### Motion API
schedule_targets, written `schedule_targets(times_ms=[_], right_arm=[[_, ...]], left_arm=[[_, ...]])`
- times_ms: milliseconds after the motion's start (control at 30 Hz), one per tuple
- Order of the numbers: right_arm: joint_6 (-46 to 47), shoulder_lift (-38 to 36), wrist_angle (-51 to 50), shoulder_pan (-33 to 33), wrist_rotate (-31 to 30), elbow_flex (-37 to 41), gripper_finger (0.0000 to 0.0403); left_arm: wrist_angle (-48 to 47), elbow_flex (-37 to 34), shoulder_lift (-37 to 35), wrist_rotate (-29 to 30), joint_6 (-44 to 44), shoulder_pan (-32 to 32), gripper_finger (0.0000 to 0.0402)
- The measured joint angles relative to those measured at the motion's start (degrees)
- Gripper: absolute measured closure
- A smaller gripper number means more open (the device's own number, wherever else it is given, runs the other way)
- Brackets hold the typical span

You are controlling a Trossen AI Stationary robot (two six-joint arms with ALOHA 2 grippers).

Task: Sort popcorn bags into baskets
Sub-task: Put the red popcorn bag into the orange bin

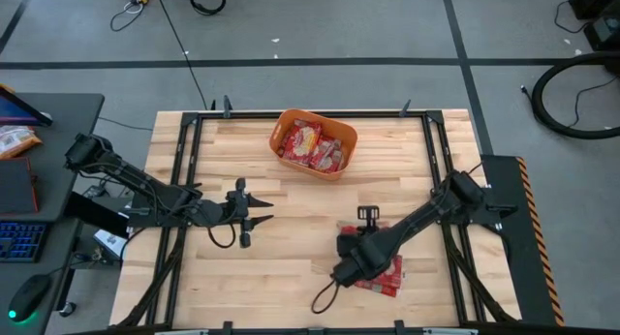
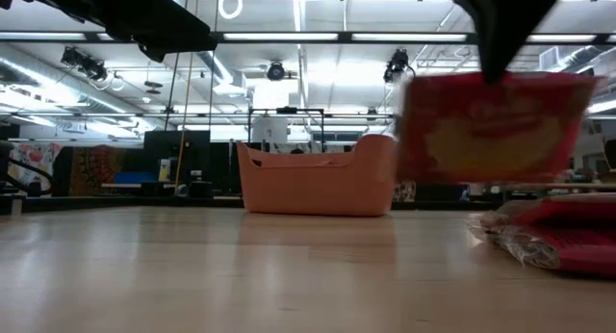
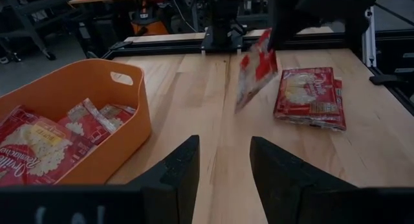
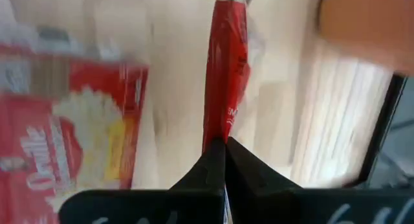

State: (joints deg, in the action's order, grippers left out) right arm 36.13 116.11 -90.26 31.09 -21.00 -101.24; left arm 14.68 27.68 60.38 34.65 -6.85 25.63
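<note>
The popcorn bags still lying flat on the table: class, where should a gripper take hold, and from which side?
Probably a short edge of the top bag, from above: the stack lies flat and the right gripper already carries its bag edge-pinched.

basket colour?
Orange, plain, no pattern. The basket shows best in the left wrist view, with red popcorn bags inside.

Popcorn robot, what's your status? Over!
Right gripper shut on a popcorn bag, lifted above the table. Left gripper open, empty, waiting. Orange basket holds several bags; path looks clear.
</note>
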Motion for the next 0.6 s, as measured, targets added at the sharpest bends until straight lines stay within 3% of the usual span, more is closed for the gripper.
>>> schedule_targets(times_ms=[367,600], right_arm=[[-7.5,-5.6,0.9,-7.6,-6.9,-4.8,0.0402],[-16.7,-11.0,11.7,-14.4,-5.8,-4.8,0.0402]], left_arm=[[-0.4,0.0,0.0,0.0,0.0,0.0,0.0260],[-0.5,0.0,0.0,0.0,0.0,0.0,0.0260]])
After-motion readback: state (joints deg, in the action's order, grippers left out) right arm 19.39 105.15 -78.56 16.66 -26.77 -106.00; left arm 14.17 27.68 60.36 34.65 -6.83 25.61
